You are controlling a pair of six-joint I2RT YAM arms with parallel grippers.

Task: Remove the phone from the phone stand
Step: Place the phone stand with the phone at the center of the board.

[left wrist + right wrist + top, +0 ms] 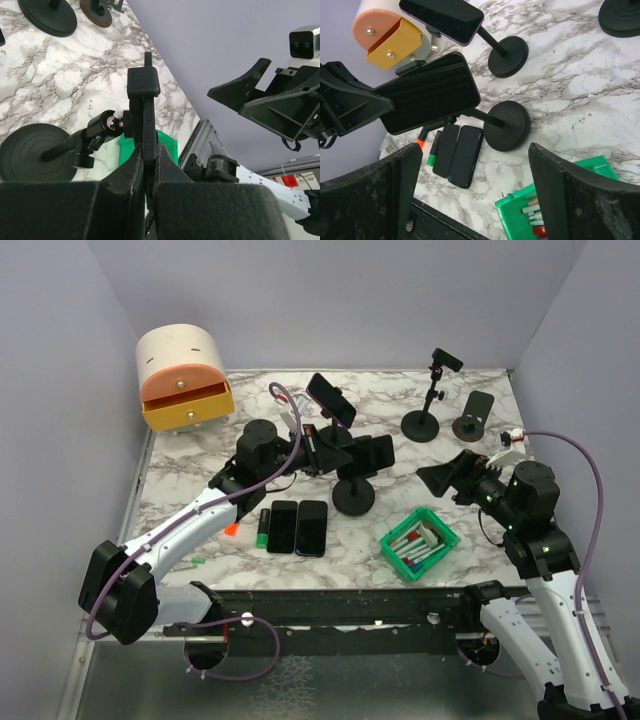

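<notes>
A black phone (377, 452) sits clamped in a black phone stand (353, 497) mid-table. My left gripper (350, 452) is shut on the phone's left end. In the left wrist view the phone (145, 115) is edge-on between the closed fingers of my left gripper (148, 150), with the stand's clamp (143, 82) still on it and the stand base (35, 152) at lower left. The right wrist view shows the phone (427, 95) and the stand base (507, 125). My right gripper (445, 477) is open and empty, to the right of the stand.
A second phone (330, 400) sits on another stand behind. Two phones (297, 527) lie flat near the front beside markers. A green bin (420, 545) of markers is at front right. Two empty stands (421, 425) stand at the back right. A cream-and-orange drawer box (183, 380) is at the back left.
</notes>
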